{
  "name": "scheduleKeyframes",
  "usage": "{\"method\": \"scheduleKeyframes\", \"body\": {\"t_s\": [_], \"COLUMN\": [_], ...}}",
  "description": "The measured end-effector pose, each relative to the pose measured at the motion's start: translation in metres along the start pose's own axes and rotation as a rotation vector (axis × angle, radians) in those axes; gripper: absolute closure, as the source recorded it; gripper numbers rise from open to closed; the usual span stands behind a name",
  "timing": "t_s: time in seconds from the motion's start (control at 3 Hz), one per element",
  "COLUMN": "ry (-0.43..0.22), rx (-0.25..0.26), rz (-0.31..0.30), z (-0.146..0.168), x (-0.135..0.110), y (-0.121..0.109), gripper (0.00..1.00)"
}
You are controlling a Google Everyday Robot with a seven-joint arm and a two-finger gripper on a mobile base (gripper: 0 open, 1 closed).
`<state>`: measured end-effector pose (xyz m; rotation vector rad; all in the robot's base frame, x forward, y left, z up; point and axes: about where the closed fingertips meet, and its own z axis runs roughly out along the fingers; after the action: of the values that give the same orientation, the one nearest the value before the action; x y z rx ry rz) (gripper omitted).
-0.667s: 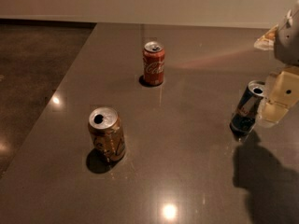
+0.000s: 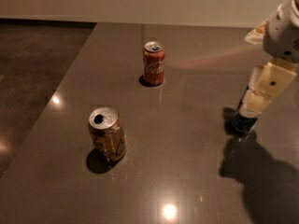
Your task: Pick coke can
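Approach: tool [image 2: 250, 112] sits well apart from red silver-topped coke can [image 2: 153, 63]
Gripper fully open; next, reach across to it

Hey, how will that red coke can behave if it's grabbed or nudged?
The coke can stands upright on the glossy table, so a high nudge would probably tip it, then it could roll. Its smooth round side may slip in a loose grip. The gripper is at the right, apart from it.

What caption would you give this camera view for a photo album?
Red coke can stands upright on the table, gold can nearer, while the gripper hangs at right, partly covering a dark can.
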<state>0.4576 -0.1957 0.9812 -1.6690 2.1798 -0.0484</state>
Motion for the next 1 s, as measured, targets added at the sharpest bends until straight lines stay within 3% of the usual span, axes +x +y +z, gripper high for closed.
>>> {"method": "scheduleKeyframes", "body": {"t_s": [0.67, 1.0], "ry": [-0.175, -0.22], "rx": [0.02, 0.03], "rz": [0.059, 0.097], "z": [0.041, 0.056], "x": [-0.08, -0.098], "y": [-0.05, -0.064], "gripper": [0.0, 0.0]}}
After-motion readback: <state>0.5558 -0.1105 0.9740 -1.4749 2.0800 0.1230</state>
